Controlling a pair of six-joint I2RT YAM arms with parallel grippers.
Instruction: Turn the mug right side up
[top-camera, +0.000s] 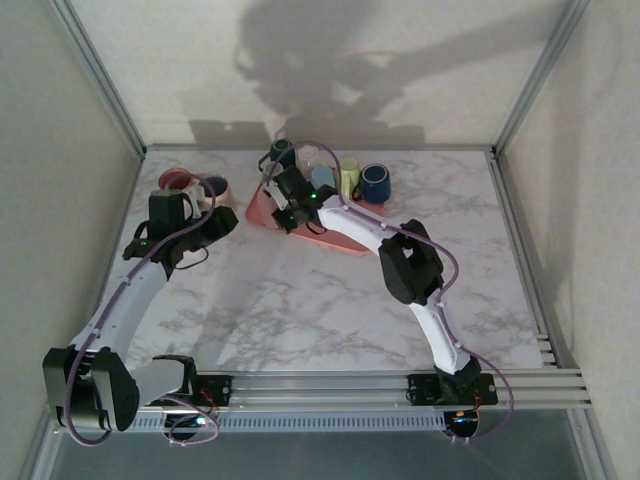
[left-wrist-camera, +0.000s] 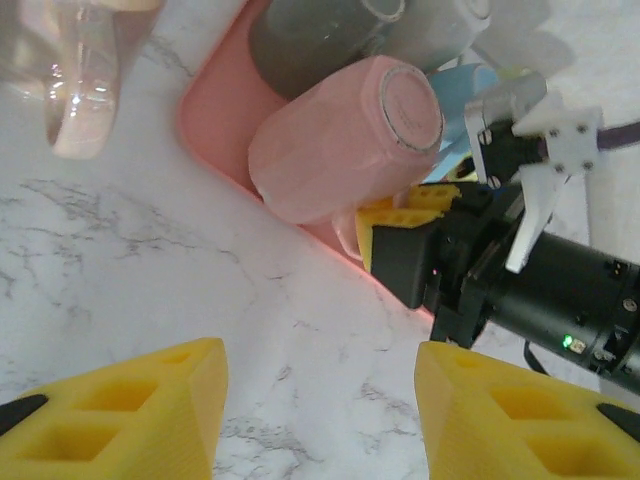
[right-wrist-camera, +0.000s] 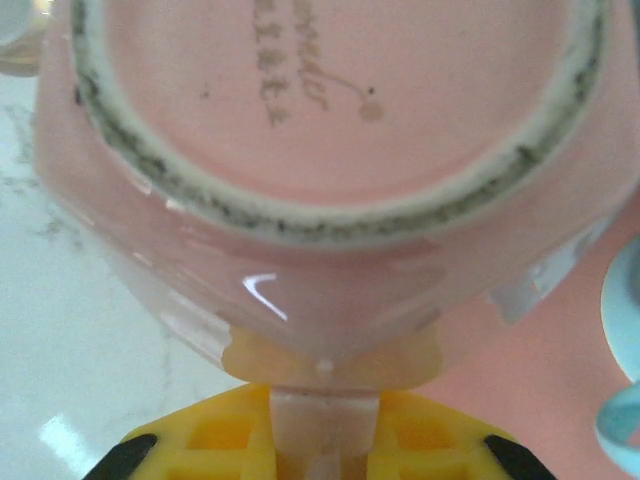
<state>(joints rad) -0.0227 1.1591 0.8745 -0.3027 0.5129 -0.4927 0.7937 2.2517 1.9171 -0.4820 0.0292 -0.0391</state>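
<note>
Here, one pink mug (left-wrist-camera: 340, 140) tipped on one tray (left-wrist-camera: 215, 110), right hand (right-wrist-camera: 320, 430) clamped on it; left hand (left-wrist-camera: 320, 400) apart.

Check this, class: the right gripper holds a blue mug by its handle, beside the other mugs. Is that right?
Wrong colour. The left wrist view shows that the right gripper holds a pink mug by its handle, beside the other mugs.

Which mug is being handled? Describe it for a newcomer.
Toward the back of the table lies a pink tray. At its left end the right gripper holds the pink mug: the tray's only pink one, tipped with its base showing.
</note>
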